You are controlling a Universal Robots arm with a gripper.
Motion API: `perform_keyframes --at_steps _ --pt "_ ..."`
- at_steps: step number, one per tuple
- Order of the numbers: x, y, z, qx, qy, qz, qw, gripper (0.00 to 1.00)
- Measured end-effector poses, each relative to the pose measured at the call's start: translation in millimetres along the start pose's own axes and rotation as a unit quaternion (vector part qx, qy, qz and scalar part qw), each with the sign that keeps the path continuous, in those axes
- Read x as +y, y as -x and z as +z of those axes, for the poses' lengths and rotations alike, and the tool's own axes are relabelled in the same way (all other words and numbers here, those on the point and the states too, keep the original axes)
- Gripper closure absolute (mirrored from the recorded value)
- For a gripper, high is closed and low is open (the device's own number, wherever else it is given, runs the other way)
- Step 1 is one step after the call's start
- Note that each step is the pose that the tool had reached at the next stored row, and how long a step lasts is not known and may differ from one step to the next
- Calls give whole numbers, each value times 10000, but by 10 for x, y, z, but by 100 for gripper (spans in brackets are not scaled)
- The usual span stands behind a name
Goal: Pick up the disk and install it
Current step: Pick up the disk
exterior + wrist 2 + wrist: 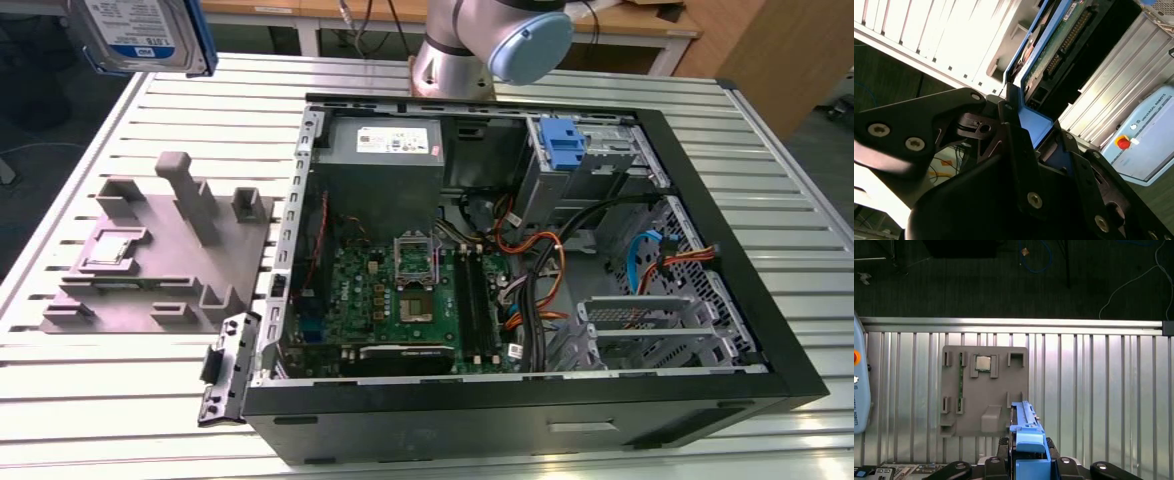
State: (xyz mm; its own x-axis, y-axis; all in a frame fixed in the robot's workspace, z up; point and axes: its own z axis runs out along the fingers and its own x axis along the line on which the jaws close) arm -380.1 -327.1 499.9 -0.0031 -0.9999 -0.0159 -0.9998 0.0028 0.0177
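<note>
Nearest in the exterior view, the open computer case (534,425) is laid on its side on the slatted table (120,410). A metal drive cage (647,325) sits inside it toward the exterior view's right, and loose cables (683,260) are draped just beyond it. Further back, on the exterior view's left, a grey fixture (154,260) is parked on the table. At the far left corner the disk (140,35) is held up in the air, well apart from the case. In both wrist views the gripper (1028,462) is seen with its jaws clamped on the disk's blue bracket, so the drive looks to be carried by plastic rather than metal. That's probably the main worry: the bracket could flex or slip in the grip and the drive could get tilted or dropped, or those cables could get snagged on the way into the case. The disk is cut off by the frame edge in the exterior view, and how much of the bracket is actually caught can't be told.
</note>
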Motion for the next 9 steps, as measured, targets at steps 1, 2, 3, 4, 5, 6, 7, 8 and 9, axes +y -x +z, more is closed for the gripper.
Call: perform_keyframes --at_steps 1,2,3,4,5,6,7,8,9 --pt "-5 0 0 0 0 0 10000 64" --pt "-10 0 0 0 0 0 10000 64" --pt "-16 0 0 0 0 0 10000 64" --pt "-21 0 0 0 0 0 10000 64" --pt "-27 0 0 0 0 0 10000 64" --pt "-32 0 0 0 0 0 10000 64" --pt "-37 0 -1 0 0 0 10000 64" --pt "-42 0 -1 0 0 0 10000 64" --pt "-47 0 -1 0 0 0 10000 64"
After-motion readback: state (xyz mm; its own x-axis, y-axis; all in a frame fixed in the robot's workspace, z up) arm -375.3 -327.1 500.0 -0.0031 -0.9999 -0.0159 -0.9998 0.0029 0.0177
